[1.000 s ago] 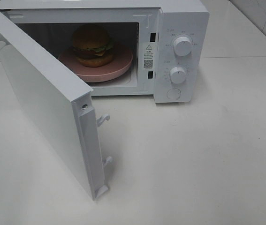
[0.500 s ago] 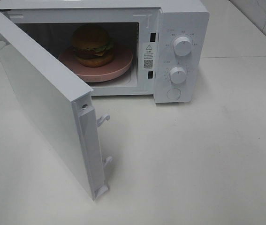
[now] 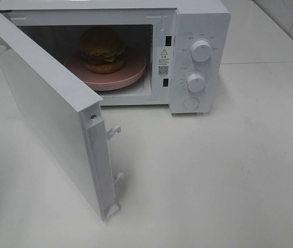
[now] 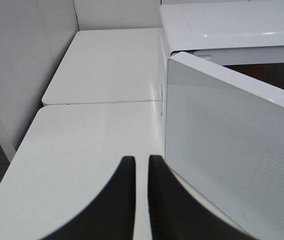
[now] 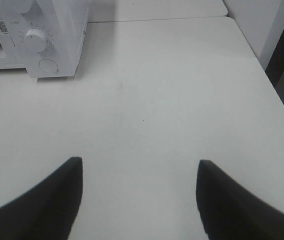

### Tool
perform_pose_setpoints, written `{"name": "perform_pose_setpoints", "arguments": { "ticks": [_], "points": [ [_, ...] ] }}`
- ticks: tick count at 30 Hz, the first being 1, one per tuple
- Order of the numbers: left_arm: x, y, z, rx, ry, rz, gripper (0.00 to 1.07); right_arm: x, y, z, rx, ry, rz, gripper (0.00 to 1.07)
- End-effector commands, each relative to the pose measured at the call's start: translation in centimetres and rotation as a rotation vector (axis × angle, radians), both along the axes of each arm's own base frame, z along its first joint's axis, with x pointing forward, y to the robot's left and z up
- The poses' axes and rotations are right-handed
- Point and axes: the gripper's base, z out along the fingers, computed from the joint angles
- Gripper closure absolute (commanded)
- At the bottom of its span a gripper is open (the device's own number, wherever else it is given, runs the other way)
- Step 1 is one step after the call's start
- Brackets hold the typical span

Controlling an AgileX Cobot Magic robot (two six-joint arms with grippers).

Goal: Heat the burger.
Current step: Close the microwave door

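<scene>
The burger [image 3: 102, 49] is seen on a pink plate [image 3: 130, 72] inside the microwave [image 3: 200, 20], whose door [image 3: 48, 108] is swung wide open. The left gripper [image 4: 141, 160] is held just beside the door's outer face, fingers drawn almost together on nothing. The right gripper [image 5: 138, 162] is spread apart, empty, above the table [image 5: 172, 90].

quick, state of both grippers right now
left gripper: closed, jaws almost touching, holding nothing
right gripper: open, jaws wide apart, holding nothing
</scene>
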Motion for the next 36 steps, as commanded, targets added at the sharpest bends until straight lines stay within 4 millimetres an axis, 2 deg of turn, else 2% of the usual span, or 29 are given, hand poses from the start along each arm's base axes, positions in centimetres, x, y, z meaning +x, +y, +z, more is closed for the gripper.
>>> {"name": "perform_pose_setpoints", "arguments": {
  "ticks": [1, 5, 18, 25, 32, 36],
  "points": [
    [1.5, 0.1, -0.3, -0.022, -0.038, 0.012, 1.07, -0.4, 0.0, 0.0, -0.005, -0.029, 0.005, 0.44],
    [2.5, 0.2, -1.0, -0.021, -0.087, 0.023, 1.07, -0.4, 0.0, 0.0, -0.005, -0.029, 0.005, 0.44],
    [5.4, 0.8, -5.7, -0.008, -0.261, 0.073, 1.07, -0.4, 0.0, 0.0, -0.005, -0.029, 0.005, 0.44],
    [7.1, 1.0, -6.7, -0.015, -0.261, 0.087, 1.07, -0.4, 0.0, 0.0, -0.005, -0.029, 0.005, 0.44],
    [10.0, 0.8, -8.7, -0.062, -0.241, 0.059, 1.07, -0.4, 0.0, 0.0, -0.005, -0.029, 0.005, 0.44],
    [11.0, 0.4, -9.6, -0.087, -0.236, 0.022, 1.07, -0.4, 0.0, 0.0, -0.005, -0.029, 0.005, 0.44]
  ]
}}
